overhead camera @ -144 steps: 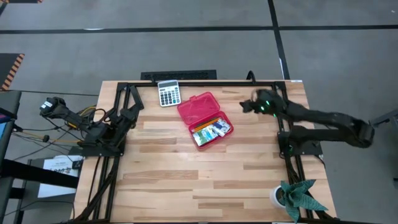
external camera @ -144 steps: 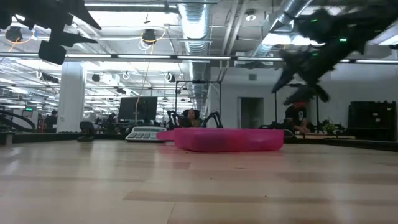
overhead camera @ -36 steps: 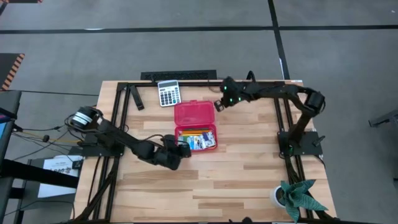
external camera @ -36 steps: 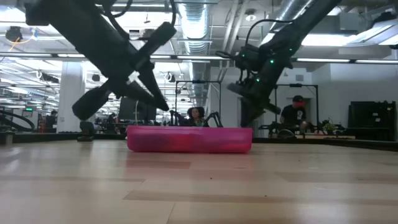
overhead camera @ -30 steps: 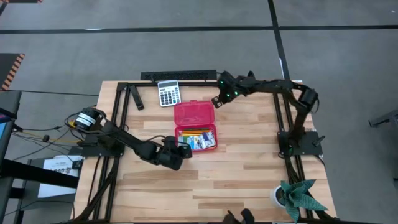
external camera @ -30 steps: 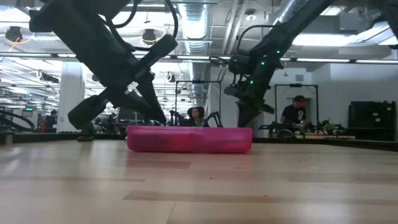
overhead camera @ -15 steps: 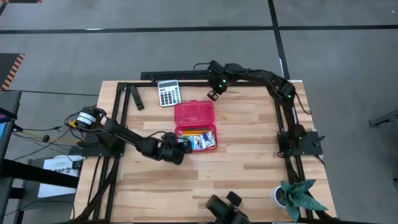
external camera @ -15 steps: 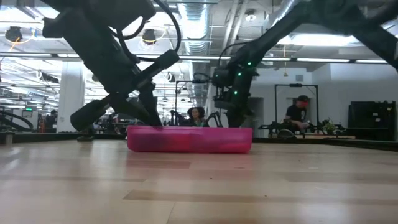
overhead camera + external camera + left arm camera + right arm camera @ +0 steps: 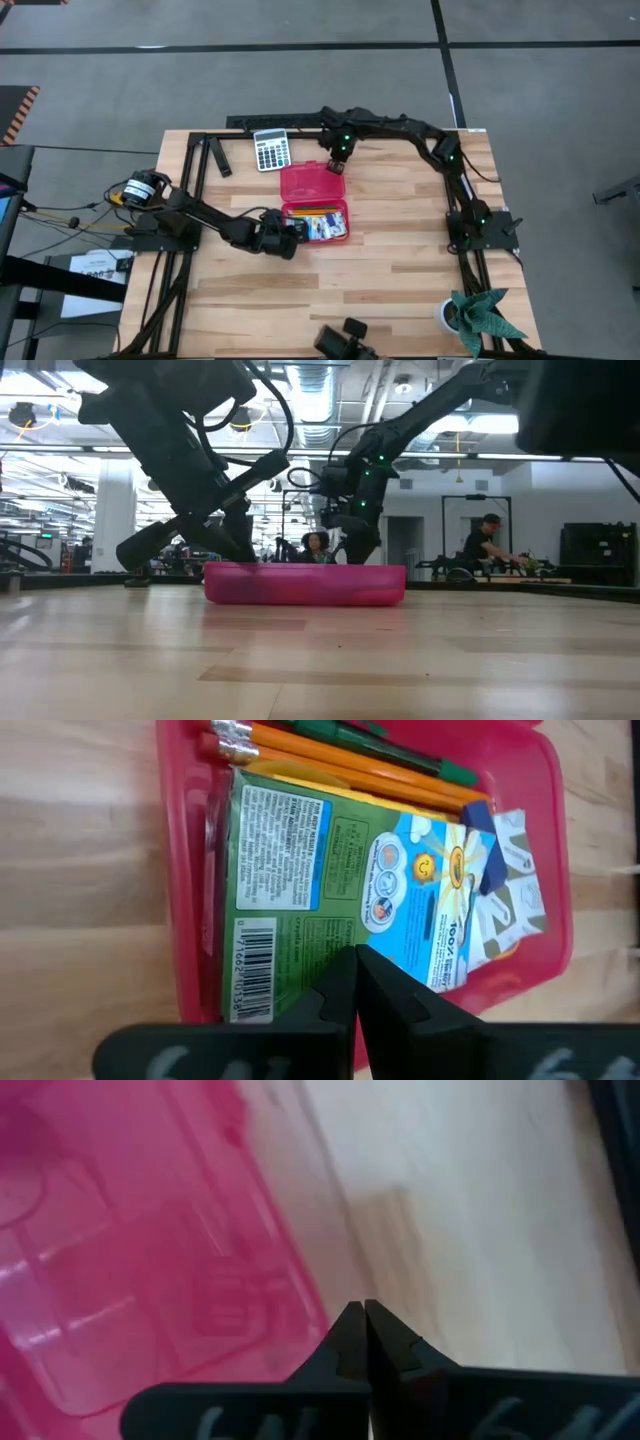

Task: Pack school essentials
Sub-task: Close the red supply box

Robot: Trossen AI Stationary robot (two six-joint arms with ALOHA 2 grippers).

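Observation:
The red hinged case [image 9: 314, 200] lies open mid-table, its lid [image 9: 311, 183] flat toward the far edge and its tray [image 9: 190, 870] nearer. In the tray lie orange and green pencils [image 9: 350, 760], a green printed packet [image 9: 330, 850], a small blue piece [image 9: 478, 817] and a white packet [image 9: 512, 910]. My left gripper [image 9: 296, 231] is shut at the tray's left side, its tips [image 9: 355, 955] over the green packet's edge. My right gripper [image 9: 336, 166] is shut, pointing down at the lid's far right corner [image 9: 300, 1280]. My left gripper slants down from the table's left, its shut tips over the green packet's barcode edge [image 9: 300, 935] inside the tray; I cannot tell whether they touch it. My right gripper's shut tips [image 9: 365, 1315] stand beside the lid's edge; whether they touch it cannot be told.
A grey calculator [image 9: 271, 150] lies near the far edge, left of the lid. A potted plant [image 9: 475, 312] stands at the near right corner. A dark object [image 9: 345, 342] shows at the table's near edge. Bare wood lies right and near of the case.
My right gripper has travelled toward the table's left along the far edge, rolled about its own line, and sunk beside the lid's far right corner. My left gripper has edged toward the tray. The case has turned square to the table and shifted a little to the left.

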